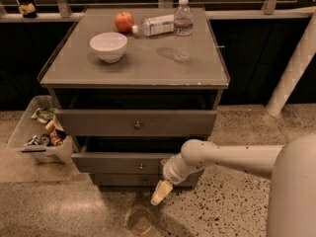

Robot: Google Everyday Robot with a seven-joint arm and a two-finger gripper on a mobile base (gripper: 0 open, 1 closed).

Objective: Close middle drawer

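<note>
The middle drawer (108, 163) is the second of three in the grey cabinet (133, 63). It stands pulled out past the top drawer (98, 122), and its small round knob (141, 166) shows at the centre. The bottom drawer (118, 180) shows as a thin strip below it. My gripper (161, 193) hangs in front of the middle drawer's right half and points down and left towards the floor. The white wrist (180, 169) lies against the drawer front, and the arm comes in from the right.
On the cabinet top stand a white bowl (108, 46), a red apple (124, 21), an upright water bottle (182, 28) and a lying bottle (155, 25). A clear bin of snacks (42, 132) sits on the floor to the left. A white post (294, 68) stands at the right.
</note>
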